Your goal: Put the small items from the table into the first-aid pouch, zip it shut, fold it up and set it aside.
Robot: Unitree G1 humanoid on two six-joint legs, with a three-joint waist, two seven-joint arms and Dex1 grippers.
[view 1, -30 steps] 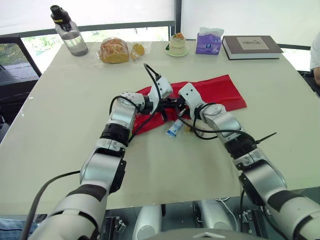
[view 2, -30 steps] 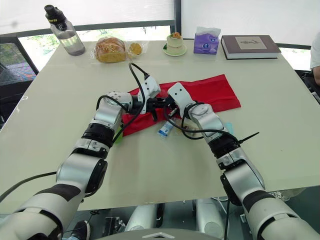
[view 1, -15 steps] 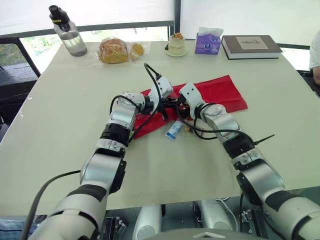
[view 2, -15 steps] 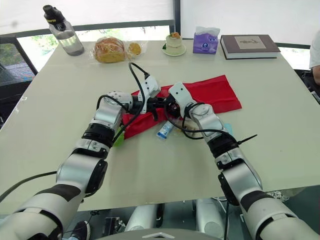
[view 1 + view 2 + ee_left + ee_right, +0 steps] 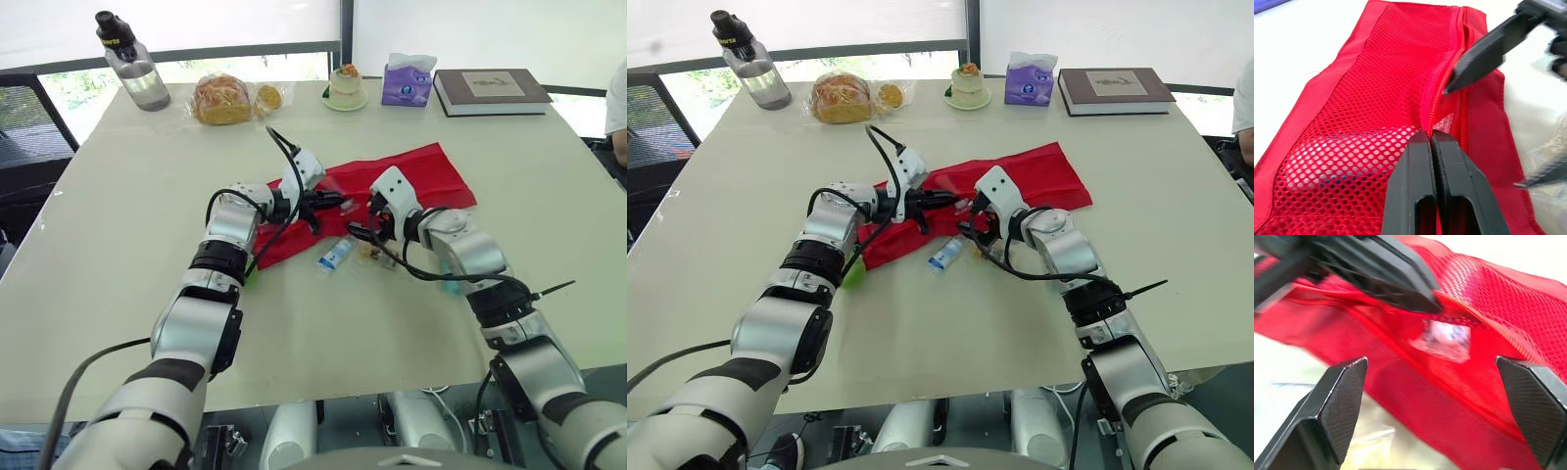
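Left wrist view gives me my left gripper [image 5: 1430, 134] clamped tight on the lip of the mesh pocket of the red pouch [image 5: 1376, 73], which lies spread out in the middle of the table [image 5: 127, 196]. Since a second ago my right gripper [image 5: 359, 231] has pulled back off the pouch toward my right, jaws wide and empty. A blue-and-white packet [image 5: 337, 255] and a clear packet [image 5: 373, 254] lie on the table just beside the pouch's near edge.
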